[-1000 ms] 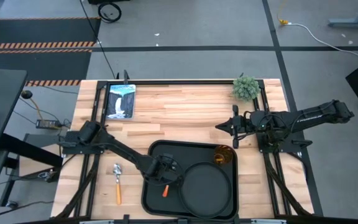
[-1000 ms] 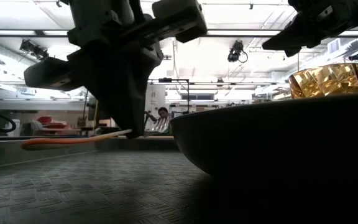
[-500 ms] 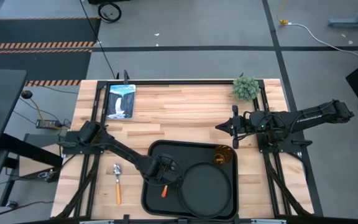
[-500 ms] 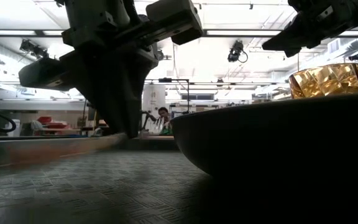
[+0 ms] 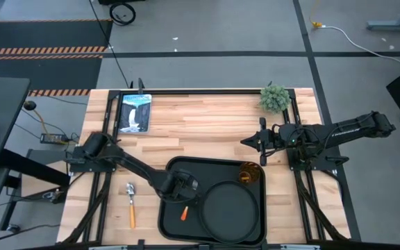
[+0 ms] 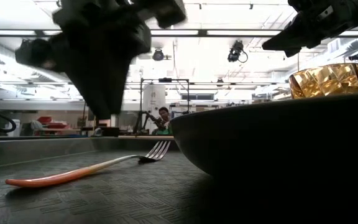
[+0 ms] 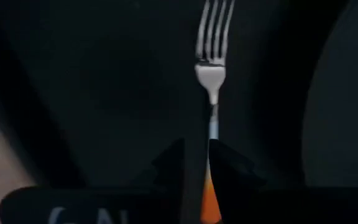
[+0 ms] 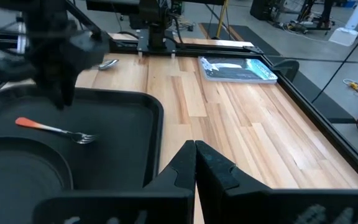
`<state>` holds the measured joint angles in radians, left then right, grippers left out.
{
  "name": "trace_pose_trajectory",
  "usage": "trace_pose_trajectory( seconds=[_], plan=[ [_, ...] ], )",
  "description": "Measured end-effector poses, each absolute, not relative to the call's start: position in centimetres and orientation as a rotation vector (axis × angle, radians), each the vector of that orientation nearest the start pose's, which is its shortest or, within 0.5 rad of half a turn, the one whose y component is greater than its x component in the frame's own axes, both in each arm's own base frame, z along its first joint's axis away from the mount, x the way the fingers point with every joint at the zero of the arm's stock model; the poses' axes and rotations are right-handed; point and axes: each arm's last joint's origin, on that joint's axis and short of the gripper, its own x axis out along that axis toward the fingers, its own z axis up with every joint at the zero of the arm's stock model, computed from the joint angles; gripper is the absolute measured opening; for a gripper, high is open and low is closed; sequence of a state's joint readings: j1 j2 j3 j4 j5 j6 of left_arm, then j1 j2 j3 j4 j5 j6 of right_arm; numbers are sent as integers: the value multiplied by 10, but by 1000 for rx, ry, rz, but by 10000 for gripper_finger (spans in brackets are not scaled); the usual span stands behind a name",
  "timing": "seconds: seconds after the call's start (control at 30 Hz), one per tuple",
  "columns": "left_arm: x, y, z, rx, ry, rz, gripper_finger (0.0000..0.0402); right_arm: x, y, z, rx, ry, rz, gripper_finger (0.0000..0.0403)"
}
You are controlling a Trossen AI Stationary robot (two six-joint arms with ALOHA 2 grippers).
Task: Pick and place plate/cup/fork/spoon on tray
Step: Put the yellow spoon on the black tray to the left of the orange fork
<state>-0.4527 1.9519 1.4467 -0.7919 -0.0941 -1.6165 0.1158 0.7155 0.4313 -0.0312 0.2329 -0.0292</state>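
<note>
The fork point(image 6: 86, 173) lies flat on the floor of the black tray point(image 5: 173, 167), left of the round black plate point(image 5: 231, 208); it also shows in the left wrist view point(image 7: 211, 68) and the high view point(image 5: 185, 212). My left gripper point(image 7: 196, 149) hangs above the fork, slightly open and empty, with the handle showing through the gap between its fingers. The amber cup point(image 5: 248, 173) stands in the tray's far right corner. The spoon point(image 5: 131, 202) lies on the table left of the tray. My right gripper point(image 5: 245, 141) is shut and empty beyond the tray.
A framed picture point(image 5: 135, 112) lies at the table's far left and a small green plant point(image 5: 275, 97) stands at the far right. Bare wood lies between them and the tray. A person sits in the room behind, seen in the low view point(image 6: 161, 118).
My left gripper has let go of the fork and gone up, a little toward the table's left. The fork, held level above the tray a second ago, now lies on the tray floor beside the plate.
</note>
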Motion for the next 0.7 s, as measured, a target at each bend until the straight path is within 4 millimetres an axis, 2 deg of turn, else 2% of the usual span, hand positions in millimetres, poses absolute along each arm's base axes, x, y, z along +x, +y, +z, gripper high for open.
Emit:
trace_pose_trajectory(
  seconds=[0.1,0.3,0.47,0.6,0.7],
  plan=[
    [335,-170,200,-941,1206,727,70,164,12,236,-84,314,-111,12],
    [295,-188,203,-757,1482,748,43,163,12,235,-84,316,-111,12],
    [265,-204,204,-549,1608,764,16,164,12,236,-84,313,-111,12],
    [239,-212,208,-492,1632,976,5,164,12,236,-83,312,-111,12],
    [224,-224,210,-506,1605,1054,5,164,12,236,-83,312,-111,12]
  ],
)
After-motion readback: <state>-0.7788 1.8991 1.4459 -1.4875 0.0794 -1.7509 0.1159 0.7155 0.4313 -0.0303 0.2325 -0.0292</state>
